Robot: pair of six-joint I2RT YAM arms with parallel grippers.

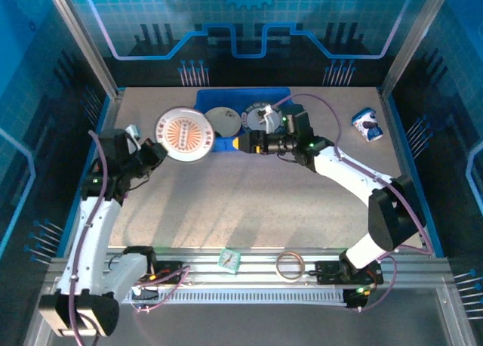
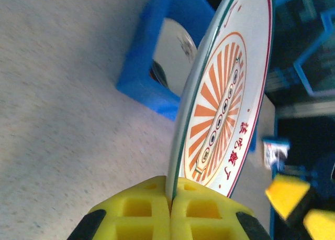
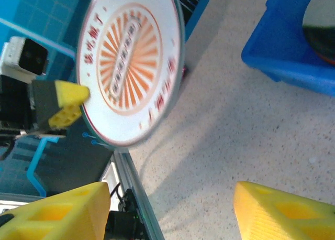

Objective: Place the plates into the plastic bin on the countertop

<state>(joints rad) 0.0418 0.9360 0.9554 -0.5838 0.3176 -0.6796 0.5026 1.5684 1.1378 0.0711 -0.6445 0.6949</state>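
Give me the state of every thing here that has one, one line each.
left fingers, shut on the sunburst plate's rim
sunburst plate, lifted off the countertop, not yet in the bin
right fingers, open, holding nothing
blue bin, upright, with plates lying inside

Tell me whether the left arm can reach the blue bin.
Likely yes: the left pincer holds the sunburst plate right beside the bin; only the open right pincer at its near rim might crowd it.
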